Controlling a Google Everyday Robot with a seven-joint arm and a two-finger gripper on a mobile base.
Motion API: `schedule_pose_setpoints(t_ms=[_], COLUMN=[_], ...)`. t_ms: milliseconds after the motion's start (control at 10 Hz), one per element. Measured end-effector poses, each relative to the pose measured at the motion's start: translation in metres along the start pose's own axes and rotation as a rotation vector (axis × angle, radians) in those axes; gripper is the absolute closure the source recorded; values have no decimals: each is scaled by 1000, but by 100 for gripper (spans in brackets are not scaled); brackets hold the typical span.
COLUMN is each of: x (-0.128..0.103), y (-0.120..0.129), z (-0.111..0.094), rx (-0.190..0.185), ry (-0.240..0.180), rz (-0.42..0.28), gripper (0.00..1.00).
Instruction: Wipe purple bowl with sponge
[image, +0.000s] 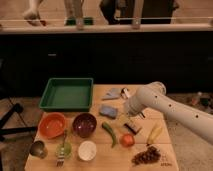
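The purple bowl (84, 124) stands upright on the wooden table (165, 120), left of centre. The blue sponge (107, 111) lies flat just up and right of the bowl. My gripper (128, 112) is at the end of the white arm (165, 105), which reaches in from the right. It hangs low over the table, just right of the sponge. It does not touch the sponge.
A green tray (67, 93) sits at the back left. An orange bowl (51, 125), metal cup (38, 148), green bowl (63, 150) and white bowl (87, 150) are front left. A blue cloth (112, 93), green chili (109, 132), tomato (127, 140), banana (154, 133) and grapes (148, 156) lie around.
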Motion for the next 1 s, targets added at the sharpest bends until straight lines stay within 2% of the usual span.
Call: schedule_pose_setpoints(t_ms=[300,500,600,800,1000], x=[2,2,2,0,3], y=[0,-4,-12,-37,-48], z=[-1,4,12,41,55], rx=[4,4,3,-3,-3], ry=[-3,-33,-51,-88,-100], rz=[4,4,-4,-47,-70], gripper=[20,20,20,20,20])
